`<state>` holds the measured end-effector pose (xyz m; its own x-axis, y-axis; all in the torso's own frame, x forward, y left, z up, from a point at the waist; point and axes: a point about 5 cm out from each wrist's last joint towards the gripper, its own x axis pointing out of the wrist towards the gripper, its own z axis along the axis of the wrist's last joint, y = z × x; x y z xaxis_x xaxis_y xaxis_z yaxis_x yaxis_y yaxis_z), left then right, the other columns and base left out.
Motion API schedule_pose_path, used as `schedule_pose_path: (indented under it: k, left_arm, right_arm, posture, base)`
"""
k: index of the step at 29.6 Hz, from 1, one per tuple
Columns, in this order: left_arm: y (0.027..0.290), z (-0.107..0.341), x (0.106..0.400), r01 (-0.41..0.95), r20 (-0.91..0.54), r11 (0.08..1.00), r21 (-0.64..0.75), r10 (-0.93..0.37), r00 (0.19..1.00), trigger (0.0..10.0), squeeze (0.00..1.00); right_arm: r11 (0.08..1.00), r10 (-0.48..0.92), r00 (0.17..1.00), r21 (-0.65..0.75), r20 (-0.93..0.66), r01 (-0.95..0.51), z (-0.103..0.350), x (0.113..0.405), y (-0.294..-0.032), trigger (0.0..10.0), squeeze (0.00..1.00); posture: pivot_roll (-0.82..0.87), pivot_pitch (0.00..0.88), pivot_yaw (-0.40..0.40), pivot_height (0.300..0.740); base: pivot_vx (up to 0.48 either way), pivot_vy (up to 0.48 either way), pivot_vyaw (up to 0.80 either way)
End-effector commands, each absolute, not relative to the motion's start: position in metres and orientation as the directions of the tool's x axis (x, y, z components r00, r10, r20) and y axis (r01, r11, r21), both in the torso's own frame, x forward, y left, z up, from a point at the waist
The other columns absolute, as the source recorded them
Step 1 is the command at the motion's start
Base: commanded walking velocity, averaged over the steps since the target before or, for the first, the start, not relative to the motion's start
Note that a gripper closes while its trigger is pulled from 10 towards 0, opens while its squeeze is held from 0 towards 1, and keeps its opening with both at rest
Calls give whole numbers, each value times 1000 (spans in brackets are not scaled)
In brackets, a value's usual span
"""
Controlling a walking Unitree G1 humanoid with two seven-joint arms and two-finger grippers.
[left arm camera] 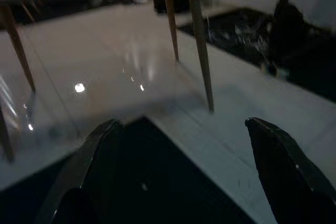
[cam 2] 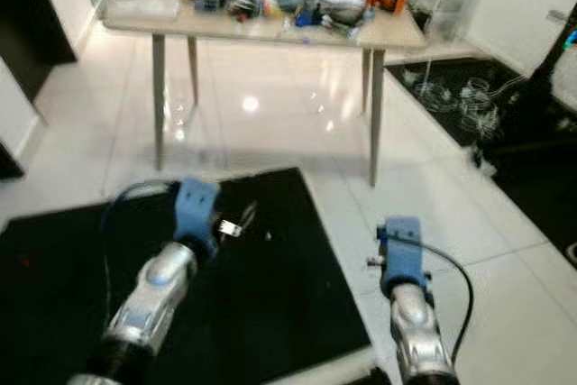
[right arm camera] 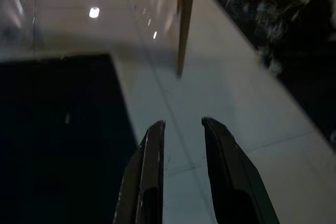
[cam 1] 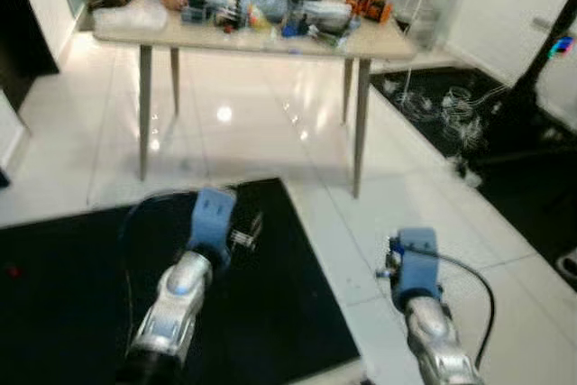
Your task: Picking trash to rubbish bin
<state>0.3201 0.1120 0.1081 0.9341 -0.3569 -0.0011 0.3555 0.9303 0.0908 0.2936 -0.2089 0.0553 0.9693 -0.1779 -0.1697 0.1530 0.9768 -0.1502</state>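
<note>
Left end effector (left arm camera: 178, 171): two long black fingers (left arm camera: 79, 177) spread wide apart with nothing between them, held low over the black mat (cam 1: 72, 304), on a silver arm with a blue wrist block.
Right end effector (right arm camera: 181, 171): black fingers (right arm camera: 149, 177) a narrow gap apart, gripping nothing, held over the white floor tiles just beside the mat's edge.
Surface: light beige tabletop (cam 1: 379, 42) on four slim tapered grey legs, standing ahead of the robot on the glossy white tiled floor (cam 1: 261, 123), well apart from both arms.
Task's things: a heap of mixed clutter (cam 1: 261, 6) crowds the surface, with clear plastic bags, blue and orange pieces and white wrappers; the blur keeps single pieces from being told apart.
Rubbish bin: cannot tell which thing, if any, is the bin.
Mat: large flat black rectangle on the floor, its far edge near the surface's front legs; the left arm lies above it.
Right-side floor: a second dark patch (cam 1: 469, 123) with pale, scribbly tangles on it lies beyond the surface's right front leg.
Floor: shiny, with bright lamp glints under the surface.
</note>
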Motion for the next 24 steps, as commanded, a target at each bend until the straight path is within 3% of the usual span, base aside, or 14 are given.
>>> schedule_pose_path:
  k: [1, 24]
  left_arm:
    - [118, 99, 316, 348, -39, 934, 84, -346, 938, 10000, 0]
    - [116, 101, 318, 349, -35, 934, 79, -347, 937, 10000, 0]
  right_arm:
    - [980, -175, 964, -133, -199, 151, 48, 289, -205, 10000, 0]
    - [980, -171, 967, -132, -192, 147, 50, 290, -205, 10000, 0]
  posture:
    - [-85, 49, -18, 740]
    - [-88, 55, -19, 740]
  base:
    - [319, 0, 0]
    - [318, 0, 0]
